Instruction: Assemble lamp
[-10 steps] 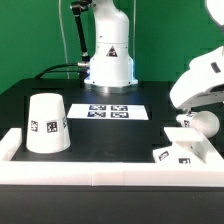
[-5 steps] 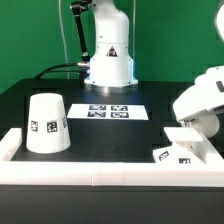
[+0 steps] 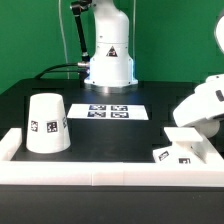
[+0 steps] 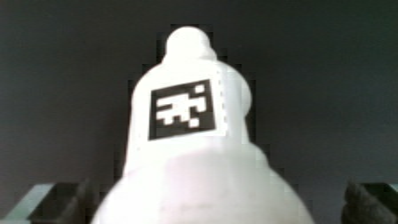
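White plastic throughout: one shade, one flat base, one bulb, each tagged in black and white. One marker board flat on the black table, carrying several tags. One gripper, low over the base at the exterior view's right.

Exterior view only: shade standing wide end down, well apart from the jaws, beside the white rail; base lying just under the arm's end; bulb hidden behind the arm there. Wrist view only: bulb filling the picture, rounded body nearest the camera, narrower neck pointing away, one square tag on its side. Dark fingertips at either side of the body, spread wide, with gaps between pads and plastic, so nothing pinched. Bulb lying between the jaws, on the dark table surface.
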Available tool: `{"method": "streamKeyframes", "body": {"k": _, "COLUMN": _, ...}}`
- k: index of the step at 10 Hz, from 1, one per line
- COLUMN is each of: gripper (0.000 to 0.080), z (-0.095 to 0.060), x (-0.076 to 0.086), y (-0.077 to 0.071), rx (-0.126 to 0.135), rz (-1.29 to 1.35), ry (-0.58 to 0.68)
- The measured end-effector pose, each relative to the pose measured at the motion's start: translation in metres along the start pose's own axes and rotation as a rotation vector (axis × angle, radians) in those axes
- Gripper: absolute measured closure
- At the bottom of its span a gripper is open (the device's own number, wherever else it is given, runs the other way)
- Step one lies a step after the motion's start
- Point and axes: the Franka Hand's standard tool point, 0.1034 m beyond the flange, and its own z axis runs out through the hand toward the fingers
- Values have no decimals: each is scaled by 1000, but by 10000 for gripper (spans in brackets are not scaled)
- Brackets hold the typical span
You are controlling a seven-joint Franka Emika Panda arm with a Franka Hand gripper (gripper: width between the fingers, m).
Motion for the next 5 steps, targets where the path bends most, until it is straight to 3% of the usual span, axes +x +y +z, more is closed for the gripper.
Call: {"method": "streamKeyframes", "body": {"k": 5, "gripper": 101, "z": 10, "x": 7, "y": 1, "rx": 4, "rz": 4, "ry": -15}}
